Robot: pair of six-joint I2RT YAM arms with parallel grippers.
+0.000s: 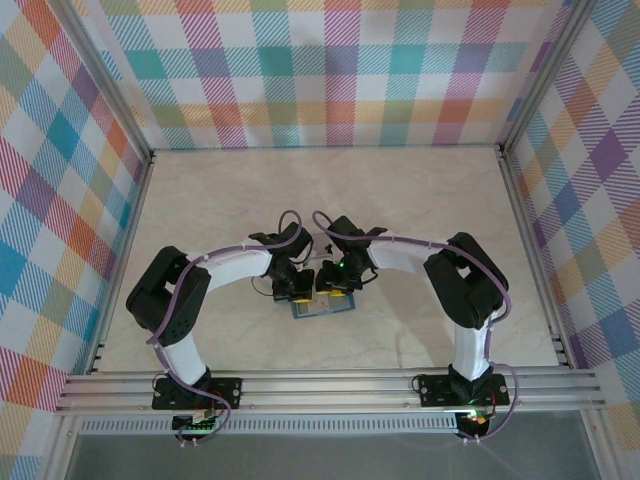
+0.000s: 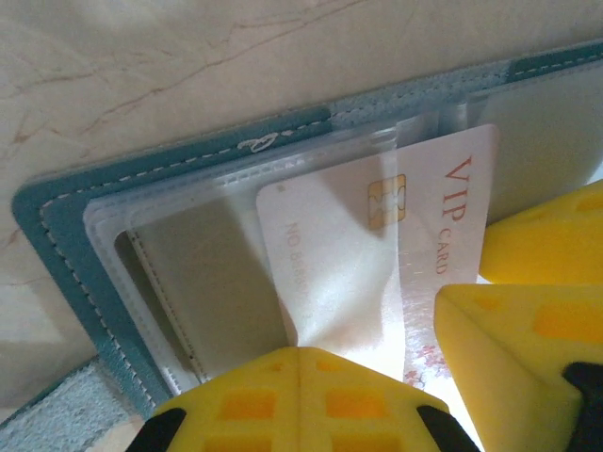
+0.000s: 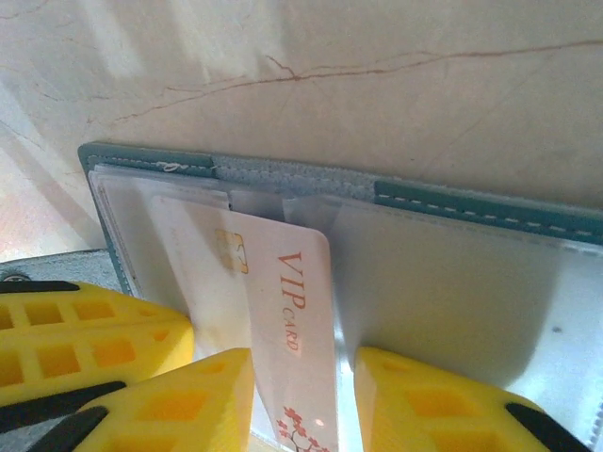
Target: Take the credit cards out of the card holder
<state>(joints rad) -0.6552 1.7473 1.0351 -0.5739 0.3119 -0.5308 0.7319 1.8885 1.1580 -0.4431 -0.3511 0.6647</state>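
Note:
The teal card holder (image 1: 322,310) lies open on the table between the two arms, its clear inner pockets facing up (image 2: 57,245) (image 3: 471,202). A white credit card (image 2: 330,254) (image 3: 292,311) with a gold chip and red "VIP CARD" lettering sticks partly out of a clear pocket. My left gripper (image 1: 292,293) (image 2: 300,363) is shut, its yellow tips together and low over the left pocket beside the card. My right gripper (image 1: 335,290) (image 3: 301,405) straddles the card's free end, one finger against its edge and a narrow gap at the other. Any further cards are hidden.
The pale marble-look table (image 1: 420,200) stretches back to checked cloth walls. An aluminium rail (image 1: 330,385) runs along the near edge by the arm bases. The two grippers sit nearly touching over the holder.

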